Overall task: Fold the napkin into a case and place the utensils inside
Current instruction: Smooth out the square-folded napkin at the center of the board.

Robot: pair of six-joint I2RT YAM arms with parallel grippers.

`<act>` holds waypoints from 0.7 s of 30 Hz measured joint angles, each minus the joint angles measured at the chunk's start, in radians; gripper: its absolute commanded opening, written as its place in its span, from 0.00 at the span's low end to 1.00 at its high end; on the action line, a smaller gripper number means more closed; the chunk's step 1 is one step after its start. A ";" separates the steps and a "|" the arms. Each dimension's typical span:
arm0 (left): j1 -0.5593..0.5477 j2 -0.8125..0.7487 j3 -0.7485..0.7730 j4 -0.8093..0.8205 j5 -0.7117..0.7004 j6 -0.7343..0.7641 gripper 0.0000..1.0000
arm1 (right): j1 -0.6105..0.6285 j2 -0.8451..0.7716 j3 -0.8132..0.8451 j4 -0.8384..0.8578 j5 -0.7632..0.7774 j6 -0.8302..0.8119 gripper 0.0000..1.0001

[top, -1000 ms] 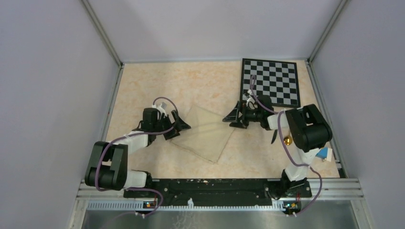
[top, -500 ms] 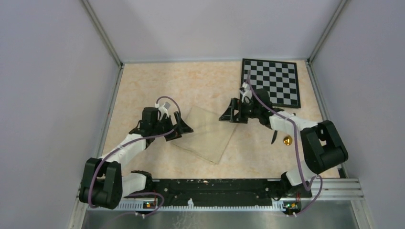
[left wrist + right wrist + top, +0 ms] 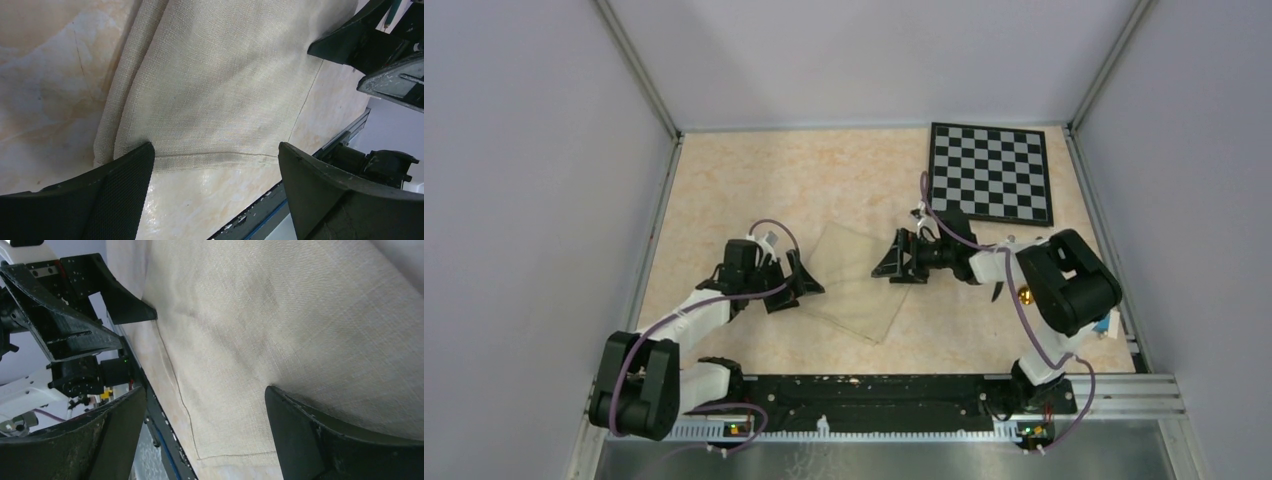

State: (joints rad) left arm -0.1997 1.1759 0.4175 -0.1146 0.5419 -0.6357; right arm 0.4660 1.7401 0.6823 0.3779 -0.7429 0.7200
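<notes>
The napkin (image 3: 856,287) lies flat on the table as a folded beige sheet between my two grippers. It fills the left wrist view (image 3: 215,85) and the right wrist view (image 3: 280,330). My left gripper (image 3: 807,283) is open and empty at the napkin's left corner. In its wrist view (image 3: 215,155) the jaws straddle the hemmed edge, one finger over the corner. My right gripper (image 3: 886,263) is open and empty at the napkin's right edge, jaws (image 3: 205,395) low over the cloth. The spoon's gold bowl (image 3: 1025,295) shows beside the right arm. The knife is hidden.
A black-and-white checkered board (image 3: 991,171) lies at the back right. A small blue object (image 3: 1104,324) sits near the right arm's base. The black rail (image 3: 864,390) runs along the near edge. Grey walls close in the table on three sides.
My right gripper has swung nearer and leftward onto the napkin's right edge. My left gripper has shifted slightly nearer along the napkin's left corner. The napkin has not visibly moved.
</notes>
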 measured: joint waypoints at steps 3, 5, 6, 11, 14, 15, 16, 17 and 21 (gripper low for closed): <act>-0.013 -0.021 -0.004 -0.005 0.001 -0.002 0.99 | -0.022 -0.044 0.000 -0.075 0.035 -0.061 0.89; -0.029 -0.054 -0.003 -0.027 0.007 -0.002 0.99 | -0.032 -0.095 0.006 -0.169 0.088 -0.119 0.90; -0.038 -0.074 -0.002 -0.040 0.015 -0.003 0.99 | -0.037 -0.115 0.014 -0.214 0.110 -0.143 0.90; -0.053 -0.118 0.060 -0.094 0.034 -0.007 0.99 | -0.029 -0.127 0.106 -0.323 0.134 -0.170 0.90; -0.053 -0.107 0.092 -0.089 0.017 -0.013 0.99 | 0.013 -0.048 0.214 -0.256 0.111 -0.101 0.90; -0.053 -0.097 0.093 -0.087 0.013 -0.013 0.99 | 0.032 -0.011 0.246 -0.214 0.105 -0.071 0.90; -0.053 -0.088 0.093 -0.088 0.003 -0.013 0.99 | 0.050 0.024 0.274 -0.174 0.100 -0.040 0.90; -0.053 -0.077 0.093 -0.089 -0.010 -0.014 0.99 | 0.071 0.063 0.303 -0.133 0.098 -0.004 0.90; -0.053 -0.053 0.074 -0.077 -0.050 -0.012 0.99 | 0.138 0.207 0.413 -0.024 0.105 0.106 0.87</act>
State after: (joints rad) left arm -0.2531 1.1233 0.4915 -0.1917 0.4923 -0.6476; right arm 0.6044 1.9472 1.0950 0.3538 -0.6376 0.8261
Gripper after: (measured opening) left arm 0.987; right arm 0.893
